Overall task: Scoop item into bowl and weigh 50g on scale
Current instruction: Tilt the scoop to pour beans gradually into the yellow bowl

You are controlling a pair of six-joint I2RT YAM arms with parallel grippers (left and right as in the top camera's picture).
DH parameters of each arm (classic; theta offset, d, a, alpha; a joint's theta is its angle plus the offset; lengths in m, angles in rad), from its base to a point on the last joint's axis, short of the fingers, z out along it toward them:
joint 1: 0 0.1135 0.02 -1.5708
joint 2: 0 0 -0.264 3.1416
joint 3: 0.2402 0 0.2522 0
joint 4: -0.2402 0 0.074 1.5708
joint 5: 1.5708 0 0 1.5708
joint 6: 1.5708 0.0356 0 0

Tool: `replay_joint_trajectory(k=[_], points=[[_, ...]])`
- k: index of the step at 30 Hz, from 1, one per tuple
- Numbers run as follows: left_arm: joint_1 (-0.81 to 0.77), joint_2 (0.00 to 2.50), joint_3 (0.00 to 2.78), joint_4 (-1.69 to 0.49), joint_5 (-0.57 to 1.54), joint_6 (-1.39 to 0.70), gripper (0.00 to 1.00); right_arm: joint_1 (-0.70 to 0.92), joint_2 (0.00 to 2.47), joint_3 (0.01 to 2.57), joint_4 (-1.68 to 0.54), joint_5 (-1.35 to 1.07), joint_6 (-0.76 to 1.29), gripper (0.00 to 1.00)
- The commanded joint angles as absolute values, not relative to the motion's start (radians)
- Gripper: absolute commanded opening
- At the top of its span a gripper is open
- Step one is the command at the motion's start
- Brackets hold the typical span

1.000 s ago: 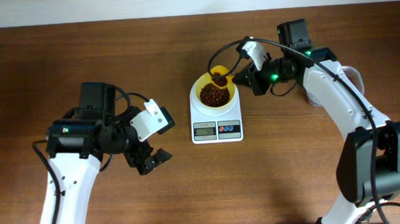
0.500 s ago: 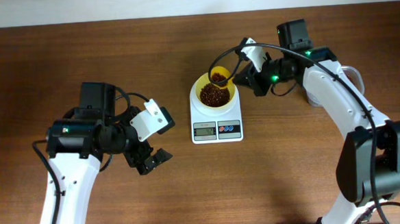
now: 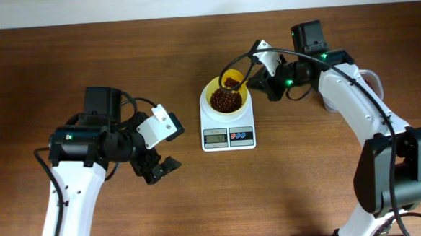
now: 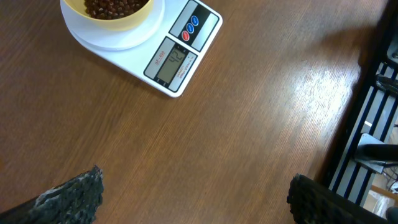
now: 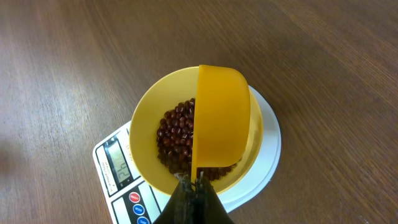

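The pale yellow bowl (image 3: 226,97) stands on the white scale (image 3: 227,123) at mid table and holds red-brown beans (image 3: 224,101). My right gripper (image 3: 255,75) is shut on the handle of a small yellow scoop (image 3: 231,80), held tilted over the bowl's far right rim with beans in it. In the right wrist view the scoop (image 5: 222,118) covers the right half of the bowl (image 5: 146,127), above the beans (image 5: 176,134). My left gripper (image 3: 159,166) is open and empty over bare table, left of the scale. The left wrist view shows the scale (image 4: 177,59) and the bowl (image 4: 112,14) at top.
The scale's display (image 4: 170,60) is lit, with red and blue buttons (image 4: 189,25) beside it. A dark rack or frame (image 4: 373,118) lies at the right edge of the left wrist view. Part of a clear tub (image 3: 367,73) shows behind my right arm.
The scoop has tilted slightly over the bowl's rim; the right gripper shifted a little. The left arm has not moved.
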State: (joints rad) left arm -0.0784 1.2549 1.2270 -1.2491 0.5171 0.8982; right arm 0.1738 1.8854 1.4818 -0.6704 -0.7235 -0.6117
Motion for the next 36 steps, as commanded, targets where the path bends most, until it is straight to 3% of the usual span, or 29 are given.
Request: replay_joint_trajectory(k=[1,13,16,19,36], points=[[-0.082,1.251,1.240,-1.250,0.535,0.914,0.99,0.183,1.892,1.482,-0.665,-0.725,-0.624,0.04],[-0.082,1.251,1.240,-1.250,0.535,0.914,0.99,0.183,1.892,1.482,-0.669,-0.729,-0.621,0.04],[-0.082,1.251,1.240,-1.250,0.535,0.914,0.99,0.183,1.868,1.499,-0.668,-0.826,-0.593,0.04],[-0.082,1.251,1.240,-1.250,0.535,0.914,0.99,0.184,1.871,1.495,-0.673,-0.696,-0.594,0.04],[-0.082,1.251,1.240,-1.250,0.535,0.914,0.99,0.183,1.865,1.498,-0.672,-0.714,-0.591,0.04]])
